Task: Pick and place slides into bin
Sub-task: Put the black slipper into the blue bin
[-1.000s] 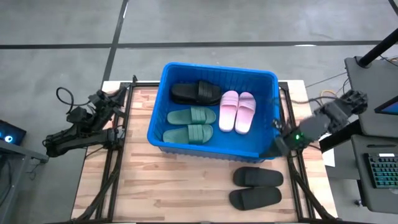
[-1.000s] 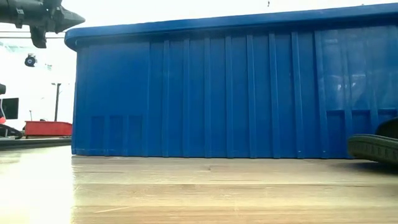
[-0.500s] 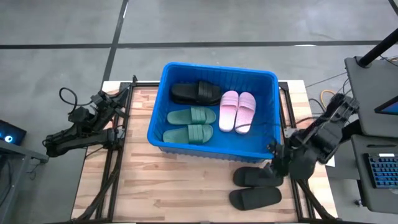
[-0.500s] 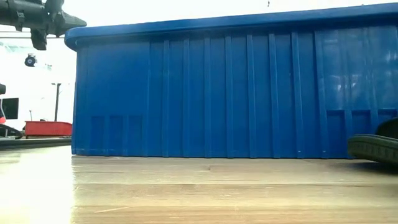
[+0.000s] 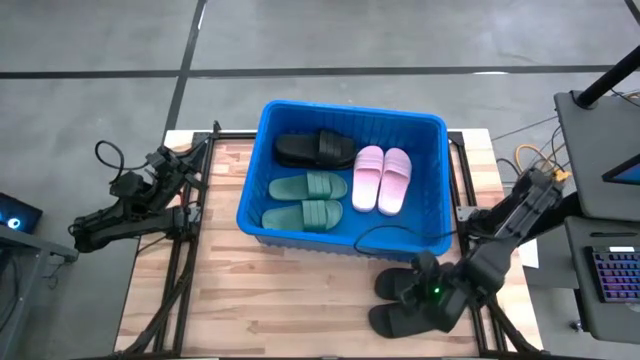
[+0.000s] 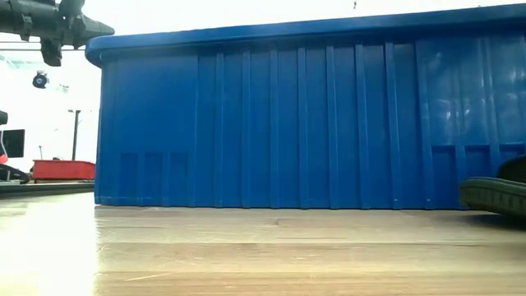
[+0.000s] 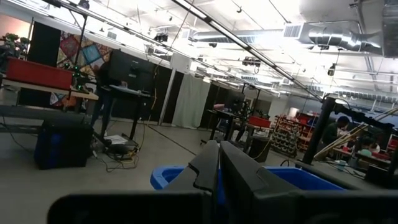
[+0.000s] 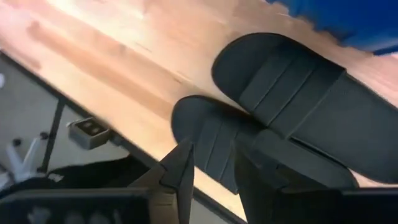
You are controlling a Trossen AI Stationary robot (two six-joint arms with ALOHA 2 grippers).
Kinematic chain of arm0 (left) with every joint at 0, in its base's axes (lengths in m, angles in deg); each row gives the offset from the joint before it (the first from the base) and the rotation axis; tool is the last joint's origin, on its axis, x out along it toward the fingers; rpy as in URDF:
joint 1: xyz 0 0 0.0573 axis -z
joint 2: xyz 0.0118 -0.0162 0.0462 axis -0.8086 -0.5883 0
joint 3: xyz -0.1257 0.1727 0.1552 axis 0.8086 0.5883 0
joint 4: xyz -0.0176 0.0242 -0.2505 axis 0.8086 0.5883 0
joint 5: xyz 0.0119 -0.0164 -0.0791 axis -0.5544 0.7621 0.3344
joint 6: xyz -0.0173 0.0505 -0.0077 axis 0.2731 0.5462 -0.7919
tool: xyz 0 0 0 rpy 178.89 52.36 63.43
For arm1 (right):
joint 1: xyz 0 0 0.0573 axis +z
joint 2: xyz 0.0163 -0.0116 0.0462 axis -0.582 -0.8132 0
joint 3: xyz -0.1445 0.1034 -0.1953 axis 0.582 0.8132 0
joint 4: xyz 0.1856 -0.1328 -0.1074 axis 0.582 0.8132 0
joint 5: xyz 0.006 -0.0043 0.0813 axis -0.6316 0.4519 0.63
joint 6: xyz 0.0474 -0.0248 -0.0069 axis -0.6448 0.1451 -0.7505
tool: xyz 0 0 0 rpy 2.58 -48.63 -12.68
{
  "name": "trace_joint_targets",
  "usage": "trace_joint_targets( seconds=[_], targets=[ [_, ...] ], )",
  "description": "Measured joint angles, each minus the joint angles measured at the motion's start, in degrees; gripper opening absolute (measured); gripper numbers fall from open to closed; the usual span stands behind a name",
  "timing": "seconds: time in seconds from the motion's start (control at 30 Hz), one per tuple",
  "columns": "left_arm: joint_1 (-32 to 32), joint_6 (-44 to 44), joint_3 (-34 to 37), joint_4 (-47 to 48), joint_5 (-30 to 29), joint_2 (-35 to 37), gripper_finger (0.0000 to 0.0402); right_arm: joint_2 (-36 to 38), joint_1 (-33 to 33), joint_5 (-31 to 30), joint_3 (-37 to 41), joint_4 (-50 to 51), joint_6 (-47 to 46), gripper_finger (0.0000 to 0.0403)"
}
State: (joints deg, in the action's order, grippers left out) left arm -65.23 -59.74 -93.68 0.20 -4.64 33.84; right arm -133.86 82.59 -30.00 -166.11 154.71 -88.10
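The right hand (image 5: 428, 297) is being held low over the two black slides (image 5: 410, 303) that are lying side by side on the desk (image 5: 290, 300), just outside the near wall of the bin (image 5: 345, 240) — these are the only slides not yet binned. In the right wrist view its fingers (image 8: 186, 171) are being kept part-way open, with nothing gripped, and pointed at the nearer slide (image 8: 214, 140), seemingly so its strap can be straddled. Inside the bin another black slide (image 5: 315, 149), the green pair (image 5: 305, 200) and the pink pair (image 5: 381, 179) are lying flat. The left hand (image 5: 180, 160) is being kept closed and empty — parked at the desk's left edge, clear of the work.
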Motion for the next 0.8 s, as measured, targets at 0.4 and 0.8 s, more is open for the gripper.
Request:
trace_joint_targets(
  seconds=[0.4, 0.8],
  targets=[
    [0.0, -0.1, 0.0, 0.0, 0.0, 0.0, 0.0002, -4.5, 0.9, 8.7, 1.6, 7.4, -16.1, 0.0187],
    [0.0, -0.2, 0.0, 0.0, 0.0, 0.0, 0.0002, -4.4, 2.4, 1.3, 7.8, 3.5, -17.8, 0.0188]
  ],
)
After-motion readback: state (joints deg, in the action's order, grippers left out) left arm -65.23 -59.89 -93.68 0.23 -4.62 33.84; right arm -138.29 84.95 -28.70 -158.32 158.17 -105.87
